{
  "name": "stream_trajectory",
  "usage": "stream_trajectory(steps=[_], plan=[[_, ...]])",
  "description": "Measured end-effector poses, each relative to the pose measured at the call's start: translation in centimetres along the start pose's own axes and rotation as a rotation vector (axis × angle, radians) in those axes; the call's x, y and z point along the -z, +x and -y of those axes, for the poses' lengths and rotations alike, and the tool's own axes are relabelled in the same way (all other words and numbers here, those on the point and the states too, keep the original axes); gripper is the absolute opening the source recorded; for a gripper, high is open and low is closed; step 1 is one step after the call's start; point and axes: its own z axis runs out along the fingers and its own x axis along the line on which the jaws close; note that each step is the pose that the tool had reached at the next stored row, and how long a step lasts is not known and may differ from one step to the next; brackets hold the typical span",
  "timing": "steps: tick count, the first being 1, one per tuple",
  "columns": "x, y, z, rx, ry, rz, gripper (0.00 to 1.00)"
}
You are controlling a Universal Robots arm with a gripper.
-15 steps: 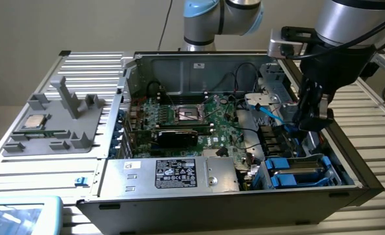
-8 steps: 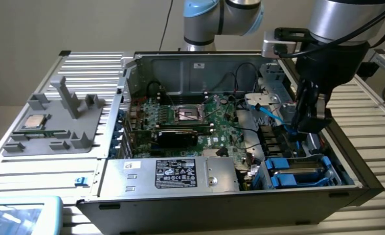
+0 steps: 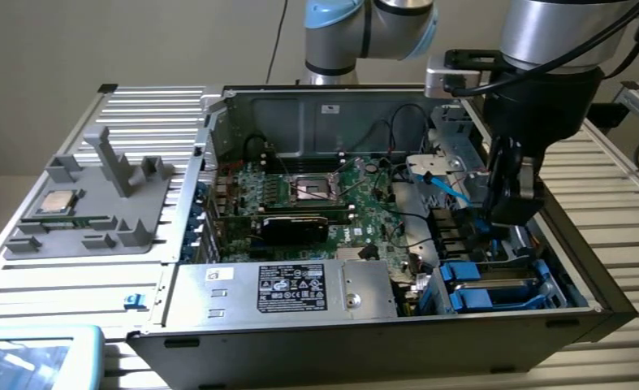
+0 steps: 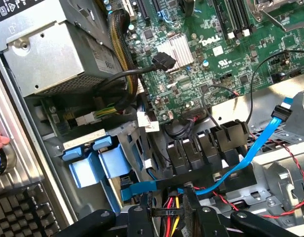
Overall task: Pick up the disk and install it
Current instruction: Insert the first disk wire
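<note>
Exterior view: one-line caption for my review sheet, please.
Gripper hangs inside the open computer case, close to the blue-framed disk seated at the exterior view's right.

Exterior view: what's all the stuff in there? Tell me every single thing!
computer case: one, dark grey, mid-table.
circuit board: one, green, inside the case.
power box: one, silver with black-and-white label, case's near edge.
disk: one, silver-grey in blue carrier, case's corner, exterior view's right.
cable: one, blue, near the disk.
tray: one, grey, exterior view's left.
chip: one, silver, on the tray.
table: one, pale, slatted, under everything.
robot arm: one, silver and pale blue, above the case.
claw: one, black, hanging near the disk.
</note>
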Motion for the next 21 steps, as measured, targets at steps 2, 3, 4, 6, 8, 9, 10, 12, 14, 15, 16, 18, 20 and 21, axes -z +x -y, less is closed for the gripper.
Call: stream_trajectory(steps=[2,3,4,6,8,9,10,12,14,15,16,18,20,21], plan=[[-0.15,0.1,-0.24,-0.006,0.0026,-0.0053,0.36],[-0.27,0.1,-0.35,-0.009,0.0031,-0.0065,0.36],[-0.39,0.1,-0.40,-0.012,0.0036,-0.0074,0.36],[-0.65,0.1,-0.45,-0.017,0.0041,-0.0090,0.36],[-0.78,0.1,-0.48,-0.020,0.0044,-0.0108,0.36],[-0.78,0.1,-0.48,-0.022,0.0045,-0.0116,0.36],[-0.79,0.1,-0.49,-0.023,0.0045,-0.0119,0.36],[-0.80,0.0,-0.51,-0.025,0.0051,-0.0126,0.37],[-0.77,-0.1,-0.58,-0.026,0.0085,-0.0138,0.44],[-0.76,-0.2,-0.62,-0.026,0.0108,-0.0132,0.44],[-0.73,-0.3,-0.64,-0.027,0.0140,-0.0119,0.50],[-0.53,-0.5,-0.69,-0.028,0.0212,-0.0094,0.50],[-0.02,-0.6,-0.64,-0.028,0.0265,-0.0070,0.50],[0.29,-0.6,-0.58,-0.029,0.0282,-0.0062,0.50]])
